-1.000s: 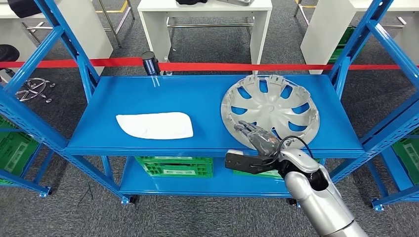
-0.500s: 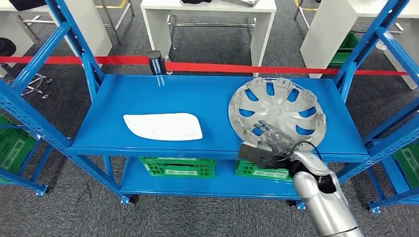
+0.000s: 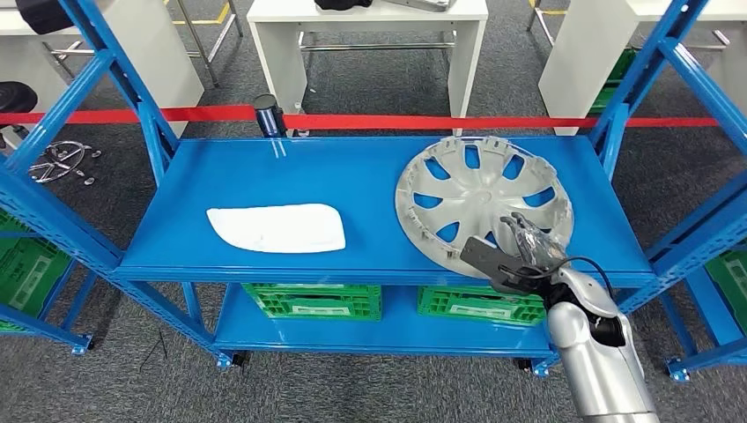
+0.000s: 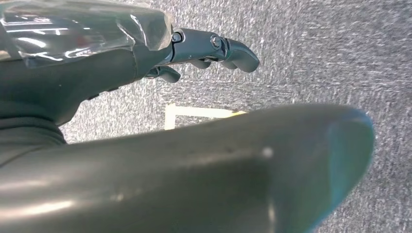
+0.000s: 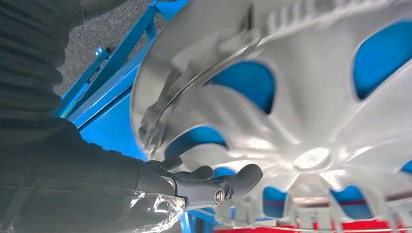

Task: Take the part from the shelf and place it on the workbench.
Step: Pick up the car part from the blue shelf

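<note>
A silver hubcap (image 3: 480, 189) lies flat on the right part of the blue shelf (image 3: 291, 172). My right hand (image 3: 524, 242) reaches in at the hubcap's near right rim, its fingers stretched over the rim and its thumb low at the shelf's front edge. In the right wrist view the dark fingers (image 5: 218, 187) lie straight, close over the hubcap (image 5: 301, 111), and nothing is clasped. A white curved part (image 3: 276, 227) lies on the shelf's left half. My left hand (image 4: 194, 48) hangs over grey carpet, holding nothing.
Blue uprights (image 3: 132, 88) stand at the shelf's corners. Green crates (image 3: 313, 300) sit on the lower level. Red barrier tape (image 3: 396, 121) runs behind the shelf, with white tables (image 3: 370, 13) beyond it.
My right hand has slid to the right along the hubcap's near rim. The camera shifted a little. The hubcap and the white part stay in place.
</note>
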